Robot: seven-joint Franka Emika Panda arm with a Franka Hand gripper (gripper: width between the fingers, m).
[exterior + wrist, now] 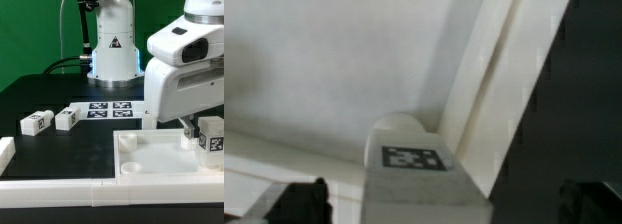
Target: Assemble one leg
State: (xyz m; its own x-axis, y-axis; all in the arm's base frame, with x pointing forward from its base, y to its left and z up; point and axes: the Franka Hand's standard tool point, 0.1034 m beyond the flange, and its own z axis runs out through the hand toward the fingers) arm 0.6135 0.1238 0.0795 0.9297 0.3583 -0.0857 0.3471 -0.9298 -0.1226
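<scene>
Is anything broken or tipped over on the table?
Nothing looks broken or spilled. Two spare legs lie near each other on the black table. A third leg sits on the white panel beside its rim, between the open jaws.

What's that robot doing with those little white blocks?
The robot arm is building furniture. Right now its fingers are open, one on each side of a leg that stands upright on the white panel, close to its rim. Two more legs lie waiting on the black table, near the marker board.
</scene>
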